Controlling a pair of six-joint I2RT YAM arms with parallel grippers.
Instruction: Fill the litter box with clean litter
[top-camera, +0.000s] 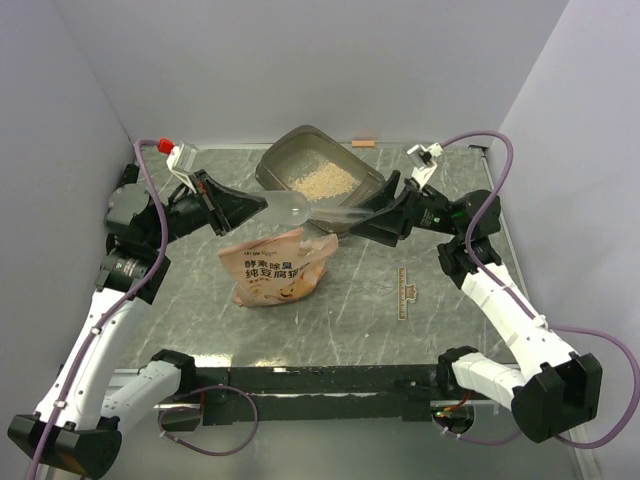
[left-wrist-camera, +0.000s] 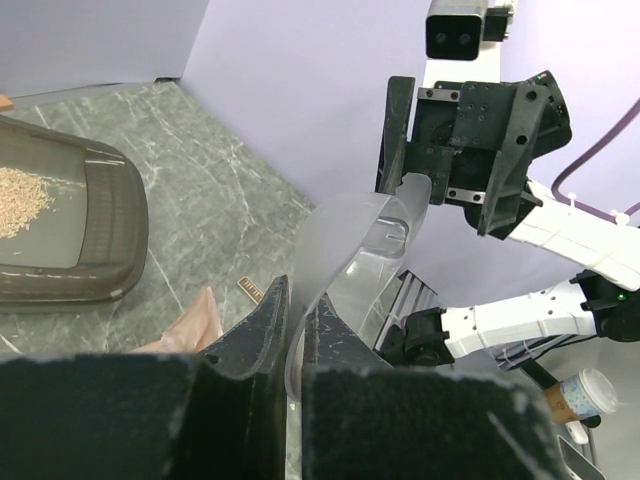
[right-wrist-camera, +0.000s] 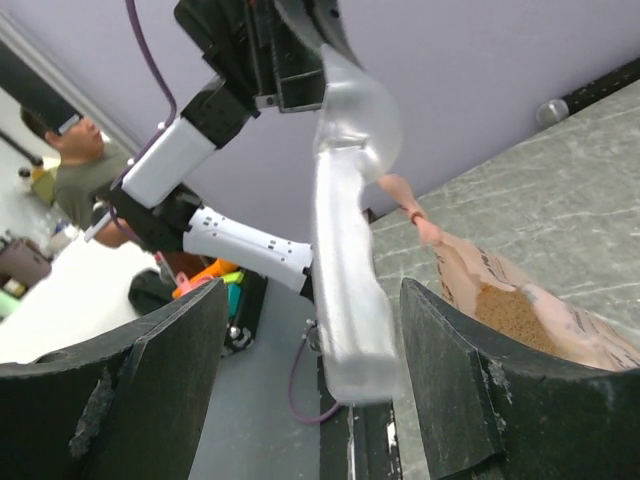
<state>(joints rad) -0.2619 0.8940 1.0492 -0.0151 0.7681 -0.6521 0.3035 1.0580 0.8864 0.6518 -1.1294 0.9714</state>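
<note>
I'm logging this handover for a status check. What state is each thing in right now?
scoop: in the air, looks empty.
left hand: shut on the scoop's bowl end.
right hand: open, straddling the scoop's handle with a gap on each side.
litter box: partly filled with litter.
bag: lying down, mouth open, litter showing inside.

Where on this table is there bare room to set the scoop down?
Bare table lies in front of the bag, toward the arm bases, and right of it around a small strip. Crowded: between bag and litter box, where the left gripper and right gripper meet at the scoop.
</note>
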